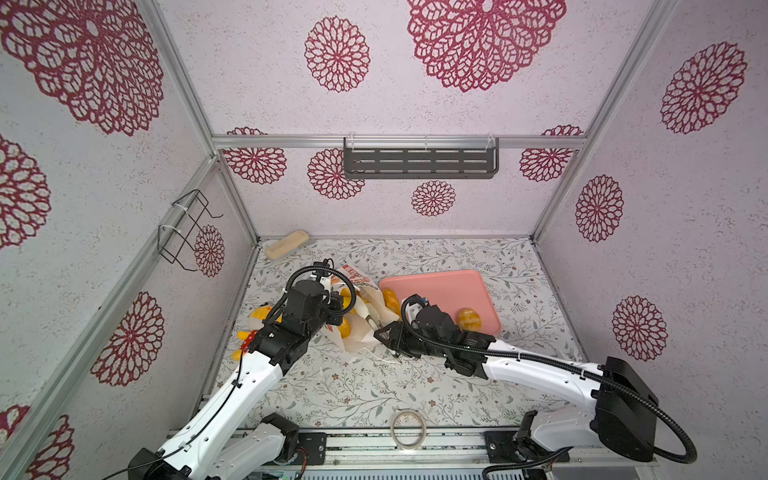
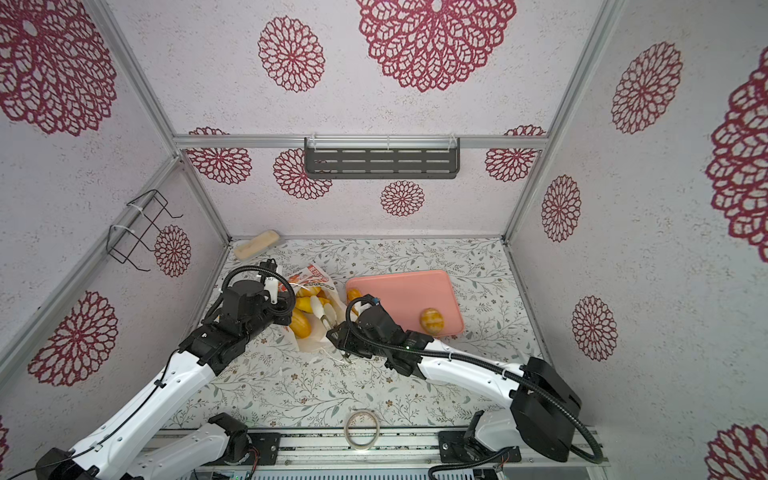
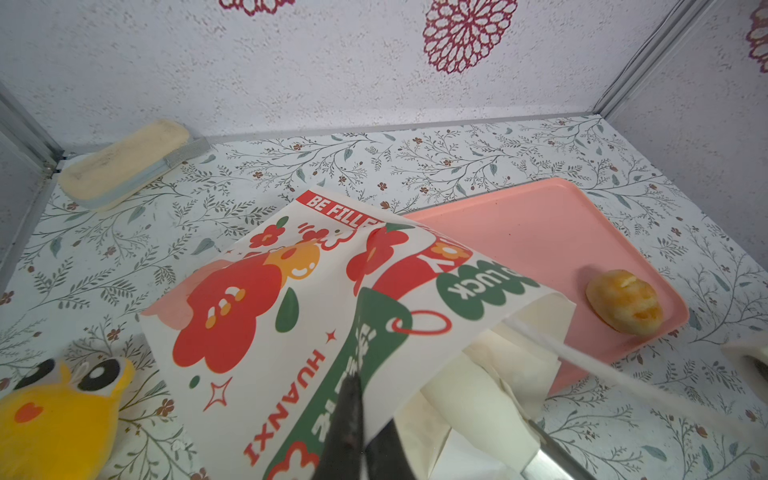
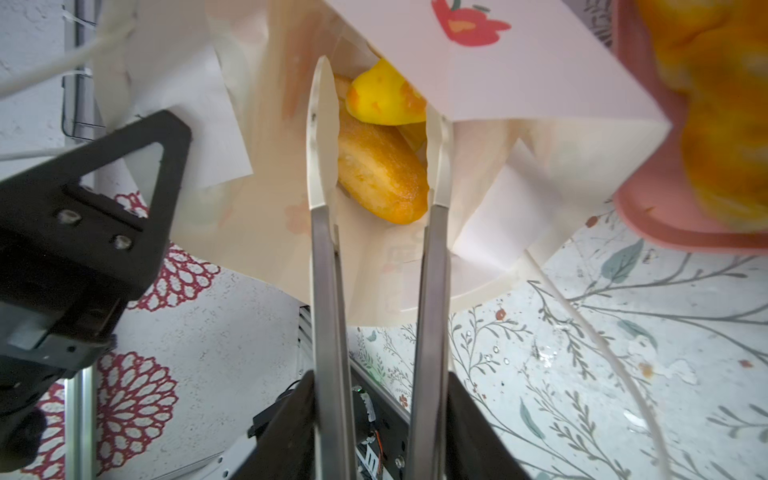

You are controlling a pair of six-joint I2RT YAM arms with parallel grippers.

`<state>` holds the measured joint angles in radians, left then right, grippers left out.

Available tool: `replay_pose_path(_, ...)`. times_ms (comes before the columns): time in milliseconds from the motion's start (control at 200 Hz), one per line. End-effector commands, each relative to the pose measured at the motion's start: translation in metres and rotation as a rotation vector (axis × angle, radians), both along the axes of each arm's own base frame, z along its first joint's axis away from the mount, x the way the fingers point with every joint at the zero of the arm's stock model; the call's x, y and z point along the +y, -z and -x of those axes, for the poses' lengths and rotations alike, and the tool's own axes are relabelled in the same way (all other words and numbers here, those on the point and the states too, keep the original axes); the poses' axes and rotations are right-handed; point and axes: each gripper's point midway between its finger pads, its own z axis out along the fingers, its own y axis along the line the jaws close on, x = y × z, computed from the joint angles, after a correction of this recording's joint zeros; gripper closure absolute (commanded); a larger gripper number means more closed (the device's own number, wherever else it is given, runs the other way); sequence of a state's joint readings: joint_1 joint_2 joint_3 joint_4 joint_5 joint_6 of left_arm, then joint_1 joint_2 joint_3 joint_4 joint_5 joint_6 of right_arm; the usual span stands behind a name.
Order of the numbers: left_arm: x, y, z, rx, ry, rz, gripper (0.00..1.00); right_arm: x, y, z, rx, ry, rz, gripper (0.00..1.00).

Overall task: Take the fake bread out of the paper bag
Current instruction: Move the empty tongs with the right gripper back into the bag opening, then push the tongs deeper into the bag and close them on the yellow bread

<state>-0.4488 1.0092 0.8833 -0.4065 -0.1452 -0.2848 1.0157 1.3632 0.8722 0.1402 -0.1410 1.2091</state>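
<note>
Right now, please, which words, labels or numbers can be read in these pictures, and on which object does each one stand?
"BE FILLE": white on a red band of the paper bag, cut off by a fold.
"LUCK": white on a green shape, same bag.
"HUANXI": red letters, same bag.
White characters on green, partly under the left gripper: unreadable.
Bag print in both top views: too small.
</note>
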Motion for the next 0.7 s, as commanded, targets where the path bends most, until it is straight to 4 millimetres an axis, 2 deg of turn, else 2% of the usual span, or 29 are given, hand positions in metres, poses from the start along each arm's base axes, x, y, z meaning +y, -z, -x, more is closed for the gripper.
replay_pose_path(0, -0.003, -0.006, -0.006, -0.030, -0.004, 0.031, 1.00, 0.018, -0.040, -0.001, 0.007, 0.008, -0.203, 0.53)
replay_pose_path(430, -0.002, -0.006, -0.005, -0.037, -0.007, 0.031, 1.00, 0.020, -0.017, 0.003, 0.140, 0.073, -0.294, 0.53)
replay_pose_path(696, -0.003, -0.005, -0.005, -0.036, -0.004, 0.035, 1.00, 0.025, -0.009, -0.001, 0.195, 0.099, -0.368, 0.52)
